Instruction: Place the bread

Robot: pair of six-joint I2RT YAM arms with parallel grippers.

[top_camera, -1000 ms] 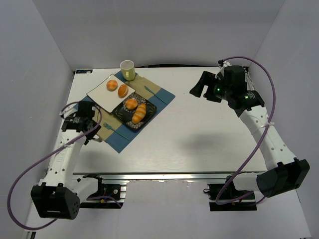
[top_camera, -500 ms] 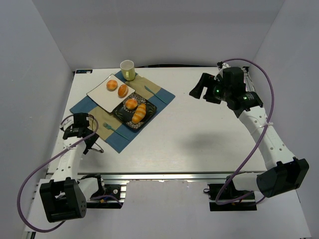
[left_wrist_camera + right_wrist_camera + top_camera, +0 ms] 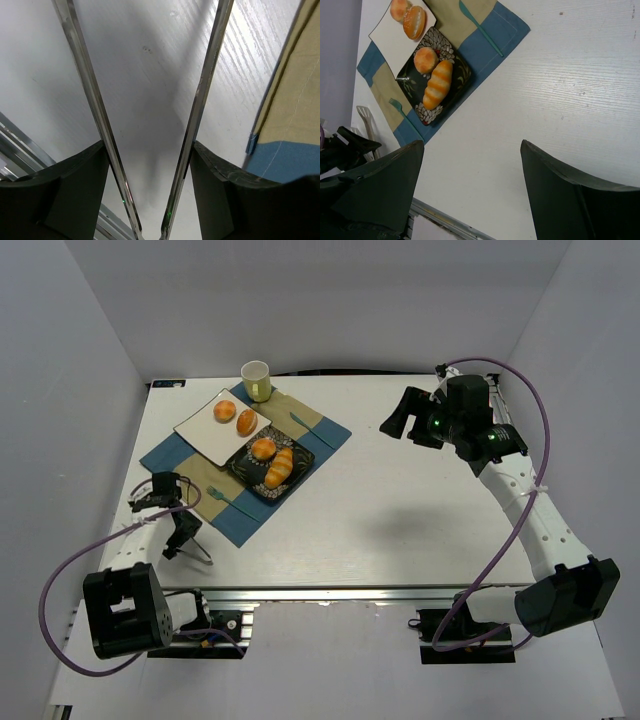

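Note:
Two round buns (image 3: 224,410) (image 3: 246,421) lie on a white plate (image 3: 200,430). A round bun (image 3: 263,448) and a long roll (image 3: 280,467) lie on a dark patterned plate (image 3: 243,472). Both plates also show in the right wrist view, with the long roll (image 3: 438,85) on the dark plate (image 3: 462,70). My left gripper (image 3: 182,535) is low over the table's near left edge, part open, holding metal tongs (image 3: 200,100) whose arms stand apart and hold nothing. My right gripper (image 3: 400,415) (image 3: 471,145) is open and empty, high above the table's far right.
A blue and tan placemat (image 3: 330,433) lies under the plates. A teal knife (image 3: 300,423) and a teal fork (image 3: 222,497) lie on it. A pale green cup (image 3: 257,380) stands at its far corner. The table's front rail (image 3: 350,592) runs along the near edge.
My left arm has drawn back from the placemat toward the table's near left edge, with the tongs. The right arm and the breads have not moved.

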